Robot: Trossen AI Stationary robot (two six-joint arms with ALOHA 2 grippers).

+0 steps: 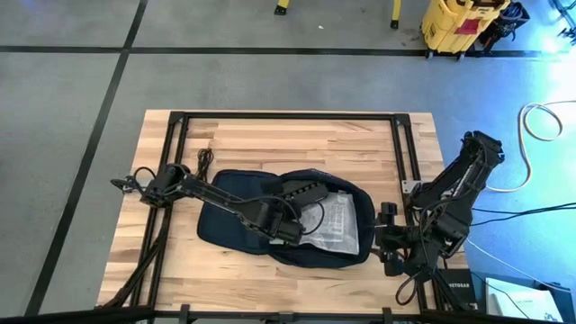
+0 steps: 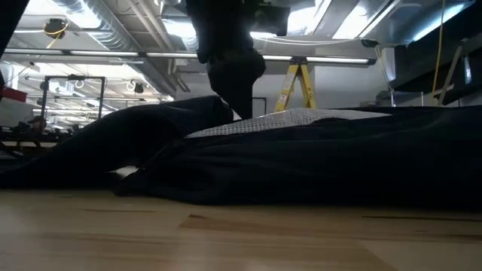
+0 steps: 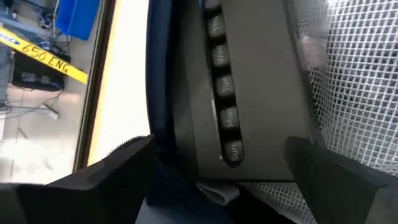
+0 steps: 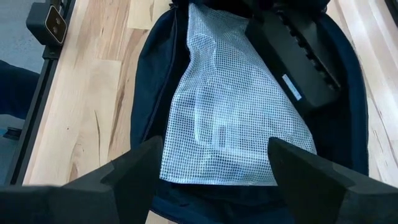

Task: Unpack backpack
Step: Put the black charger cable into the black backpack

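I see the wood table [image 1: 270, 135] with the dark backpack [image 1: 229, 229] lying flat in the middle, open. Inside are a white mesh pouch [image 4: 233, 118] and a black pill box [image 3: 249, 93] with day names. My left claw [image 3: 217, 165] is wide open around the pill box. My right claw [image 4: 214, 162] waits open beside the backpack, holding nothing.

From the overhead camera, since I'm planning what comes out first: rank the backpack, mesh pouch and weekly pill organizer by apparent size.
1. backpack
2. mesh pouch
3. pill organizer, partly covered by the left arm, so less sure.
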